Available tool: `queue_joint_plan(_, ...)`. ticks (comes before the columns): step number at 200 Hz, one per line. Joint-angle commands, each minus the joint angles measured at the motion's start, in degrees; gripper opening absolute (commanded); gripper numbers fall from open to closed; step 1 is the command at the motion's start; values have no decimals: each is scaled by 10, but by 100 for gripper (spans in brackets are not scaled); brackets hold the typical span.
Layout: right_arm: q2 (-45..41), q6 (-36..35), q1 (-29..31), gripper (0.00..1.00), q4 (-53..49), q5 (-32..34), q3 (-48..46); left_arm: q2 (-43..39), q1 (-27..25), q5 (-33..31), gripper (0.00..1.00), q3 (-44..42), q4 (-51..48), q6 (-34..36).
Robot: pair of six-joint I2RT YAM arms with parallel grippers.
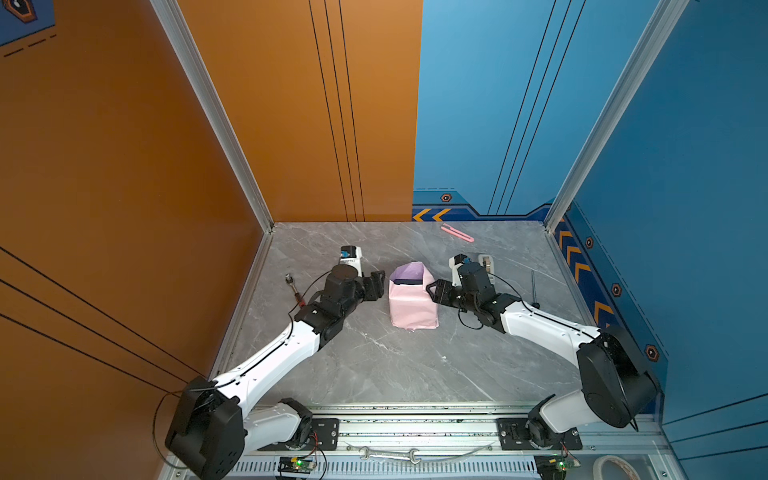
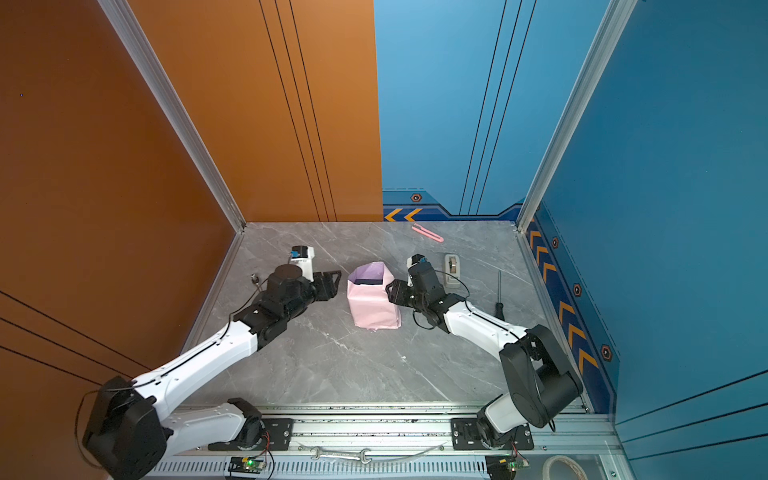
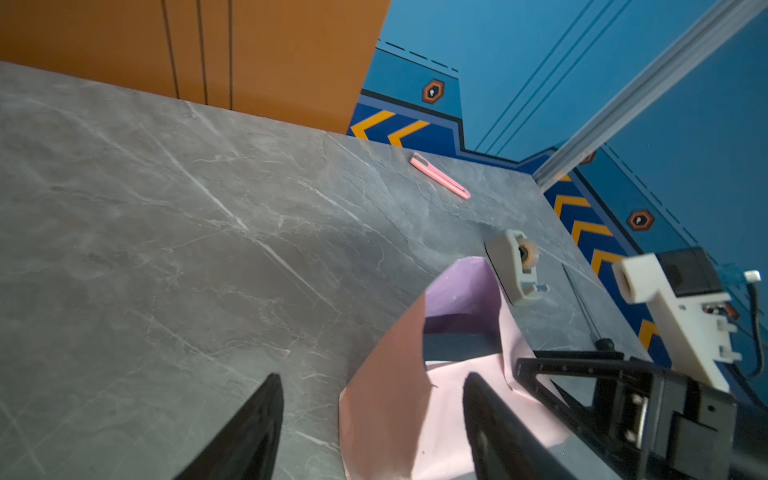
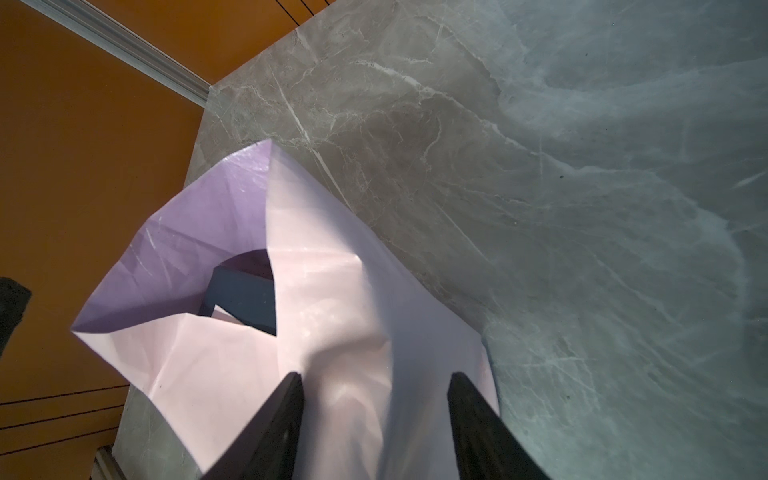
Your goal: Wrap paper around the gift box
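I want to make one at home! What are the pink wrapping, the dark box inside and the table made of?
Wrapping paper: thin paper, faint sheen; sharp creases, lilac inside.
Gift box: probably matte cardboard; only a dark corner shows.
Table: marble or marble-look laminate, smooth; white veins on grey.

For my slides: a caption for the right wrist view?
Right gripper, jaws apart, over pink-and-lilac paper folded around the gift box, one end open.
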Motion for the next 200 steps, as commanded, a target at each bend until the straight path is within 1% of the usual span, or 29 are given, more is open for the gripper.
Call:
queue_joint_plan(1, 19, -17, 6, 58, -81, 24, -9, 0, 22, 19, 69, -34, -9, -45)
queue_joint_plan(23, 20, -17, 6, 58, -81, 25, -9, 29, 38, 42, 68, -41, 3, -51)
queue_joint_plan(50, 17, -18, 6, 58, -82, 25, -12, 77, 37, 86, 66, -28, 51, -58)
queue_joint_plan(95, 18, -17, 7, 59, -76, 19, -14, 134, 9, 124, 65, 4, 103, -55)
queue_joint_plan(116, 19, -19, 7, 59, -73, 15, -16, 153, -2, 127, 64, 8, 116, -56)
queue_joint_plan(142, 21, -21, 5, 59, -61, -5, -22, 177, -5, 138, 62, 11, 126, -50)
queue_joint_plan(163, 22, -27, 0, 60, -54, -23, -25, 197, 0, 153, 58, 14, 126, -31)
queue_joint_plan(182, 25, -37, -7, 60, -52, -40, -26, 218, 11, 184, 54, 23, 126, -13)
queue_joint_plan(200, 29, -46, -16, 60, -49, -64, -28, 243, 20, 226, 53, 37, 127, 0)
